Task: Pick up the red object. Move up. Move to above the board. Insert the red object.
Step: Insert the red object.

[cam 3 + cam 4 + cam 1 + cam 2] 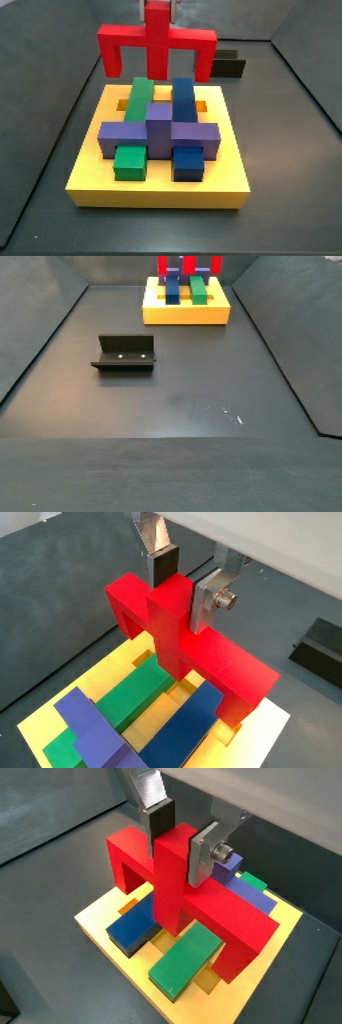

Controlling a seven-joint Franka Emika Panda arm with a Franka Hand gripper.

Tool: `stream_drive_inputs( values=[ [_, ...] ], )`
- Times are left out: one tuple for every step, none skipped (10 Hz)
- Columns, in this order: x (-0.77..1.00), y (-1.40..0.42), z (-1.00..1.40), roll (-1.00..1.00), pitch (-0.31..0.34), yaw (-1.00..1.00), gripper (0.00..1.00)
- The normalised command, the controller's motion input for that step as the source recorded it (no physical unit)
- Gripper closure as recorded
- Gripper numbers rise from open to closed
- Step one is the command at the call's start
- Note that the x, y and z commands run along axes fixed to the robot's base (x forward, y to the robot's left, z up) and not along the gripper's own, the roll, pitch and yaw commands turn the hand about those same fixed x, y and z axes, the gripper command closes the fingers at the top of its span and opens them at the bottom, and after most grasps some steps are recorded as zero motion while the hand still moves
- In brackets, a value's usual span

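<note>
We see the hand (187, 584) clamped on the red object's (187, 642) upright stem, holding it just above the board's (160, 185) far end, prongs pointing down. The fixture (126, 353) stands well apart.

From my seat the light is even and fairly bright — it falls from overhead, so shadows stay soft and short. The red object (156, 42) throws a faint shade onto the board (160, 190) beneath it. The grey floor (174, 406) carries a pale sheen and small glints. In both wrist views the pincer (187, 582), clamped on the red piece, looks slightly soft — its silver fingers (203, 856) catch mild glare.
</note>
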Motion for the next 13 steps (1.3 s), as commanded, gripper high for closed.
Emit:
stream_drive_inputs(
  values=[
    [0.0,0.0,-0.06,0.0,0.0,0.01,1.0],
    [0.0,0.0,-0.05,0.0,0.0,0.0,1.0],
    [0.0,-0.03,-0.12,0.0,-0.007,0.0,1.0],
    [0.0,-0.08,-0.05,0.0,-0.004,0.0,1.0],
    [0.0,-0.14,-0.08,0.07,0.0,0.0,1.0],
    [0.0,-0.16,-0.21,0.15,-0.006,0.0,1.0],
    [0.0,-0.19,-0.22,0.11,-0.074,0.01,1.0],
    [0.37,-0.15,-0.26,0.05,-0.036,0.0,1.0],
    [0.51,-0.1,-0.15,0.0,-0.059,0.0,1.0],
    [0.41,-0.01,-0.1,0.02,-0.089,0.0,1.0],
    [0.15,0.0,-0.16,0.06,-0.13,0.01,1.0],
    [0.0,0.05,0.0,0.08,-0.137,0.03,1.0],
    [0.0,0.07,-0.05,0.13,-0.154,0.07,1.0]
  ],
)
